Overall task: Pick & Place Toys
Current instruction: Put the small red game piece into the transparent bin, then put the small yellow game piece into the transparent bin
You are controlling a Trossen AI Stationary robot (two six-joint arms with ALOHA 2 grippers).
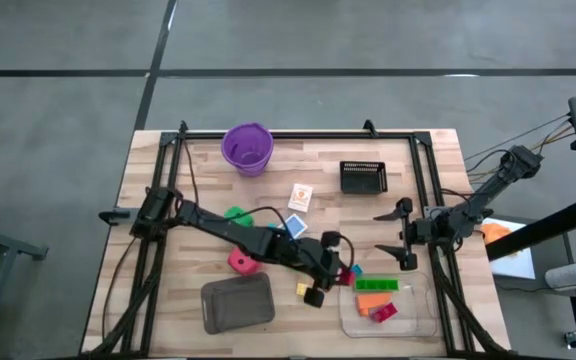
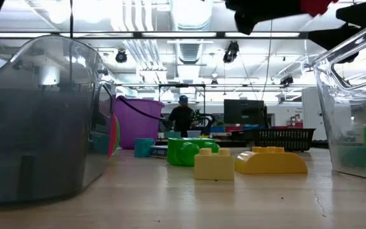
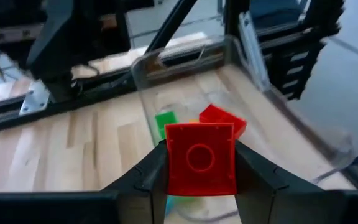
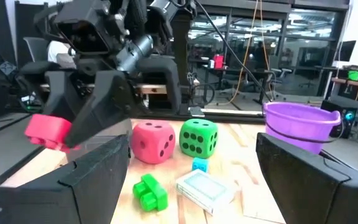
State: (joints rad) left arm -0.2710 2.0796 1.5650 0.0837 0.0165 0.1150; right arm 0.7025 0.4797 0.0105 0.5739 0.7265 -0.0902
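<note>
Over the table (image 1: 168, 300), left hand (image 1: 343, 272) clamps red brick (image 3: 200, 158).

Lab: ceiling strip lights (image 2: 138, 25), monitors (image 2: 243, 111)

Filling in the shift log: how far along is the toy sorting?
Partly done. Done: green, orange and red bricks lie in the clear tray. In hand: the left gripper holds a red brick near that tray. Left: the green die, red die, yellow bricks and cards. The right gripper waits open.
</note>
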